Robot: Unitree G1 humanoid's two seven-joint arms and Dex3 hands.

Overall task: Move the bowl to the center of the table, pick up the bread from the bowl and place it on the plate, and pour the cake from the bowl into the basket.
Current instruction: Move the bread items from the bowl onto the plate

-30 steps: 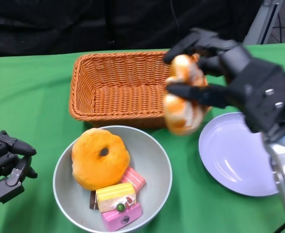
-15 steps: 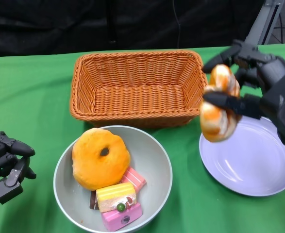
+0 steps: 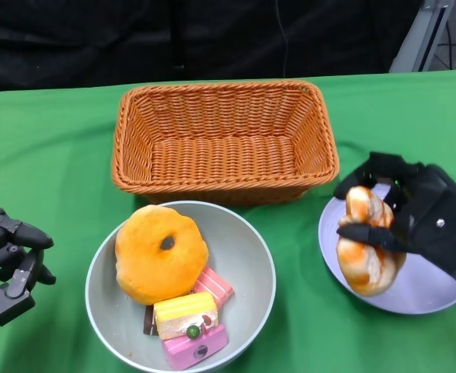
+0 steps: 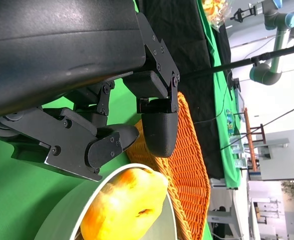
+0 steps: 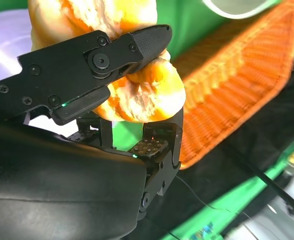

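Since the earlier frame, the right hand (image 3: 414, 221) has carried the twisted bread (image 3: 365, 252) from basket height down to above the plate (image 3: 426, 299). Left to right: the left hand (image 3: 6, 268) rests released beside the bowl (image 3: 247, 249); a round bread (image 3: 161, 254) and cake pieces (image 3: 193, 322) remain inside; the basket (image 3: 224, 140) stands behind. The right hand's fingers (image 5: 94, 55) clasp the twisted bread. It looks light and soft; grip across the middle, gently.

The head camera looks down at the green bench (image 3: 49, 155). Each wrist camera sits very close behind its own hand. All three views share the orange basket (image 3: 224, 140).
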